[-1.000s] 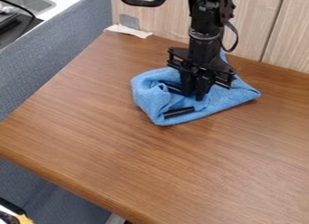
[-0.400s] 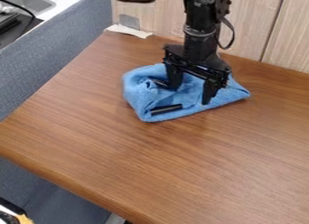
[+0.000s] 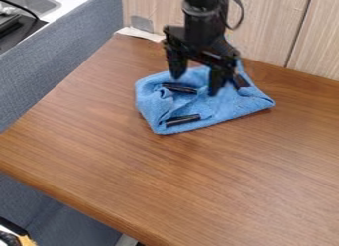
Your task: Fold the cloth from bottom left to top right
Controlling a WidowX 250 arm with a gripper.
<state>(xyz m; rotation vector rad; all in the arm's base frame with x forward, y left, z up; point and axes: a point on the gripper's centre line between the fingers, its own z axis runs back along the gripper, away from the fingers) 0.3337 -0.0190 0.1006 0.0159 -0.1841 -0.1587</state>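
The gripper (image 3: 195, 85) hangs over the upper part of the blue cloth (image 3: 225, 108), its two fingers spread apart with nothing held between them. The cloth lies bunched and partly folded near the back of the table, with a rumpled left side and a pointed right corner. Two black stick-like pieces rest on it, one near its middle (image 3: 180, 89) and one near its lower edge (image 3: 183, 120). Another dark piece (image 3: 241, 82) shows at the cloth's upper right, beside the gripper. Part of the cloth's upper edge is hidden behind the gripper.
The wooden table (image 3: 165, 175) meets a pale wood panel (image 3: 275, 31) at the back. A grey fabric partition (image 3: 53, 64) runs along the left, with a sink (image 3: 29, 1) beyond it. A white scrap (image 3: 138, 33) lies at the table's back left corner.
The gripper has opened, let go of the cloth and risen up and to the left. The cloth shifted slightly left before the release and then stayed put.
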